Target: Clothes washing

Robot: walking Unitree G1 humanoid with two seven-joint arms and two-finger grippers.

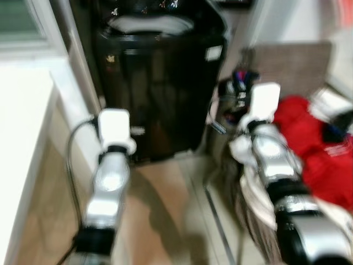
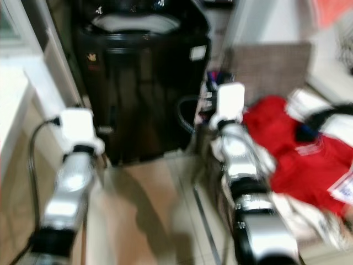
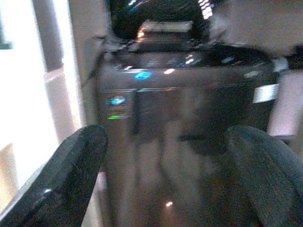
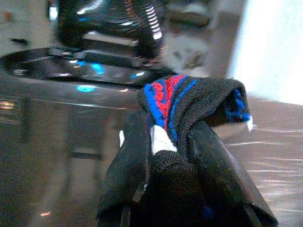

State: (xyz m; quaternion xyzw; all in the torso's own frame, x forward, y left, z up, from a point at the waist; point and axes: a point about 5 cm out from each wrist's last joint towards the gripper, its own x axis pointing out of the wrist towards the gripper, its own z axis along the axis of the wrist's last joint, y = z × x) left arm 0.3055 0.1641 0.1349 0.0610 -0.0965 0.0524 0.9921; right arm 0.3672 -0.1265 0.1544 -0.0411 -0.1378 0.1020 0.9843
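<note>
One dark sock (image 4: 194, 101) with red and blue stripes sits clamped between my right gripper's (image 4: 173, 156) two fingers, held up just right of the single black washing machine (image 1: 157, 83). My left gripper (image 3: 165, 175) faces the machine's front, fingers wide apart and holding nothing. One heap of red clothes (image 1: 317, 152) lies beside my right arm.

Washing machine (image 1: 157, 83) ahead, clothes pile (image 1: 314, 149) to its right, on seat
</note>
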